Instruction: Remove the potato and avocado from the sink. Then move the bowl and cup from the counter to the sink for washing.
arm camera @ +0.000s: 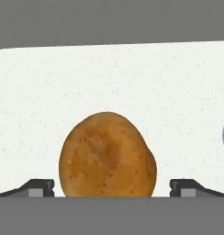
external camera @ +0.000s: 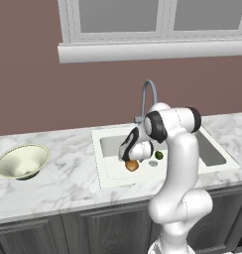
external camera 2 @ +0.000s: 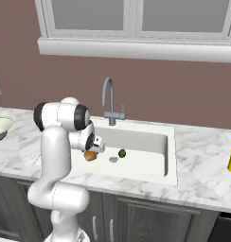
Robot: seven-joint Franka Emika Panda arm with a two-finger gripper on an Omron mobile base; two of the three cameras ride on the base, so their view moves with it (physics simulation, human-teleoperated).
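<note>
The first step is in hand: the gripper (arm camera: 111, 188) hangs in the sink (external camera: 111, 174) with its fingers spread wide on either side of the potato (arm camera: 107, 155), not yet pinching. The avocado (external camera: 158, 155) lies at the potato's 2 o'clock, near the drain (external camera 2: 113, 159). The next move likely calls for closing on the potato, then lifting it to the counter (external camera: 68, 178).

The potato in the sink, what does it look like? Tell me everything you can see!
The potato is a rounded orange-brown lump with tiny dark speckles and a dull, slightly bumpy skin. It looks whole and lies on the white floor of the sink, left of the grey drain and the small green avocado. The gripper hangs right over it, jaws wide open on either side, not squeezing it.
</note>
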